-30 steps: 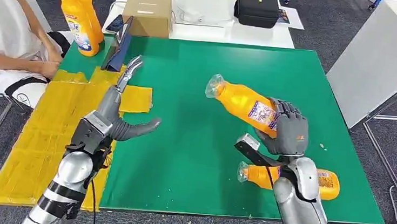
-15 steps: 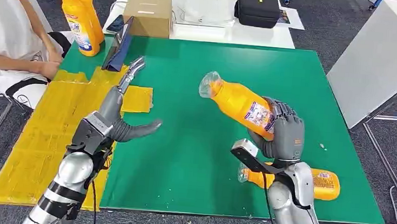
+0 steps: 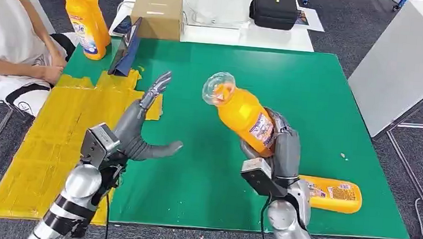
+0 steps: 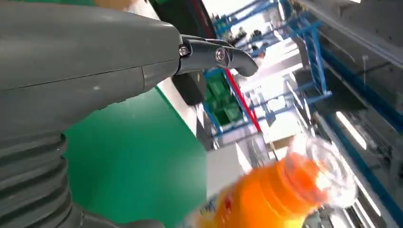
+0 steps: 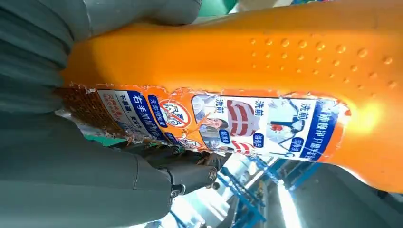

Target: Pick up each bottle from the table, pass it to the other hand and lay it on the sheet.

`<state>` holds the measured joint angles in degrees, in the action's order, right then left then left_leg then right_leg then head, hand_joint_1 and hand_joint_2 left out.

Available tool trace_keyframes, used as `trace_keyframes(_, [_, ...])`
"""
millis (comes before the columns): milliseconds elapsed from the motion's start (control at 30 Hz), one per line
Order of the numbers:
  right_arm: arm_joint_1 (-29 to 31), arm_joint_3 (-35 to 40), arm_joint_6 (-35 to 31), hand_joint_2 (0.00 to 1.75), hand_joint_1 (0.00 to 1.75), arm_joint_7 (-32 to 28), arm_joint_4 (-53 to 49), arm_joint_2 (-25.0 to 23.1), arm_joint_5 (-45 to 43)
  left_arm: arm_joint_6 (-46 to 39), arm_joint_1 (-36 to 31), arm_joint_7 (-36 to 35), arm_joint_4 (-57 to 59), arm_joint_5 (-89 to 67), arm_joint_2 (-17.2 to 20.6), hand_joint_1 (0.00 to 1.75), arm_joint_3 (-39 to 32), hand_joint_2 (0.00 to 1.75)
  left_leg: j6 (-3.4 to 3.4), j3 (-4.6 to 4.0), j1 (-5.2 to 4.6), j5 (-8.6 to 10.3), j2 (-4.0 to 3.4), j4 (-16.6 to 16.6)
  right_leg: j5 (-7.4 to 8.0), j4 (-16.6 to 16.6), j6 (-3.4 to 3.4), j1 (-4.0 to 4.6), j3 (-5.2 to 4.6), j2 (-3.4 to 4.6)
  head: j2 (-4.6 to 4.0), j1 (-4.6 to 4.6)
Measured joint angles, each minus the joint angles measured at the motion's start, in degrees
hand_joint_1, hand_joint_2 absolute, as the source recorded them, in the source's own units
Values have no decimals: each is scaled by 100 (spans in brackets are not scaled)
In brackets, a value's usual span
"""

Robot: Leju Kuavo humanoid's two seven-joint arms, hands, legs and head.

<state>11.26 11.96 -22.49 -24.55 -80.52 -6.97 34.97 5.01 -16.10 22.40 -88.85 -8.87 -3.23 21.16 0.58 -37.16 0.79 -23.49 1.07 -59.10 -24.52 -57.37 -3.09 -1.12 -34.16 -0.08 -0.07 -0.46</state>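
Note:
My right hand (image 3: pixel 282 150) grips an orange bottle (image 3: pixel 240 113) by its lower body and holds it above the green table (image 3: pixel 316 82), its clear cap tilted up and toward my left. The right wrist view shows the bottle's label (image 5: pixel 228 121) in plain view between thumb and fingers. My left hand (image 3: pixel 142 124) is open, fingers spread and thumb out, a short way left of the bottle; its wrist view catches the bottle's neck (image 4: pixel 285 185). A second orange bottle (image 3: pixel 329 194) lies on its side near the table's front right. The yellow sheet (image 3: pixel 57 135) covers the table's left side.
Two more orange bottles (image 3: pixel 85 16) stand at the table's far left corner beside a dark tablet (image 3: pixel 126 48). A person (image 3: pixel 8 38) sits at the left. Behind are a white table with a cardboard box (image 3: pixel 158 13) and a black case (image 3: pixel 274 6).
My right hand has carried the bottle left and tipped it more upright. My left hand has moved right toward it, still open.

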Motion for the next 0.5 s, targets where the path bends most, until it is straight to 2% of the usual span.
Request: trace_keyframes(500, [130, 378, 4, 175, 175, -120, 389, -411, -177, 326, -24, -26, 11, 577, -2, 0, 404, 175, 0, 0, 0, 0, 0, 0, 0, 0, 0, 0, -1, 0, 0, 2])
